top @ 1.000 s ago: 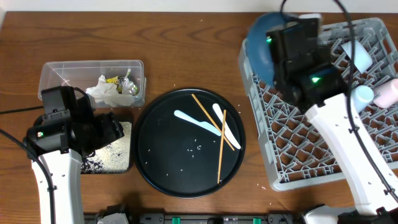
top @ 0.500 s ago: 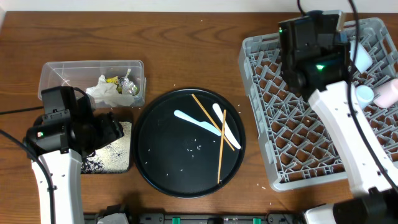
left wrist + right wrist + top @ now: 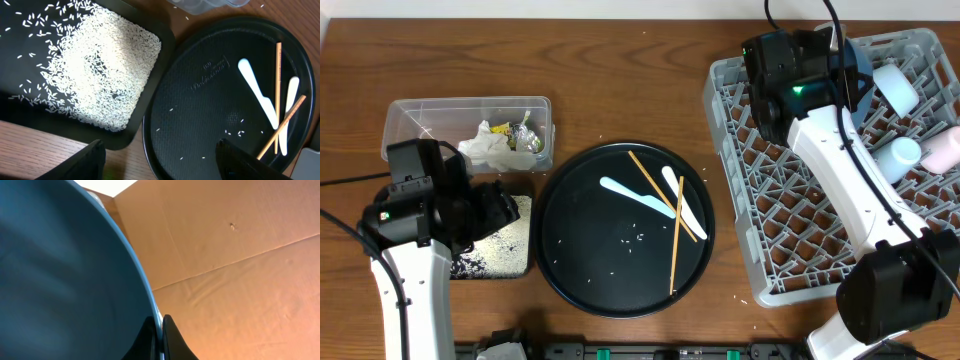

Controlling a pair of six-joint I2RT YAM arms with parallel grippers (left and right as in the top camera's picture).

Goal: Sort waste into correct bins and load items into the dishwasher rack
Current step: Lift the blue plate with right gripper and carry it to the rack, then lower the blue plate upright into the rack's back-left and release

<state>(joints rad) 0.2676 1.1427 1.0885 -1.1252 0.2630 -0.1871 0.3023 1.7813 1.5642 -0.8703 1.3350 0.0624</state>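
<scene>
My right gripper (image 3: pixel 159 330) is shut on the rim of the dark-blue plate (image 3: pixel 60 280), held on edge over the far side of the grey dishwasher rack (image 3: pixel 800 230); in the overhead view the plate (image 3: pixel 857 68) shows partly behind the arm. My left gripper (image 3: pixel 160 165) is open and empty, high over the gap between the shallow black tray (image 3: pixel 25 112) of rice (image 3: pixel 95 65) and the round black tray (image 3: pixel 570 270). Two chopsticks (image 3: pixel 675 235) and white utensils (image 3: pixel 630 192) lie on the round tray with a few rice grains (image 3: pixel 638 238).
The clear tub (image 3: pixel 420 108) at the back left holds tissue (image 3: pixel 488 148), a yellow-green wrapper (image 3: pixel 501 127) and foil (image 3: pixel 528 138). A white cup (image 3: pixel 895 88), a light blue cup (image 3: pixel 900 155) and a pink cup (image 3: pixel 942 150) sit in the rack's right side.
My right arm has carried the plate from the rack's far left corner rightward over the rack's back rows. The left arm has not moved.
</scene>
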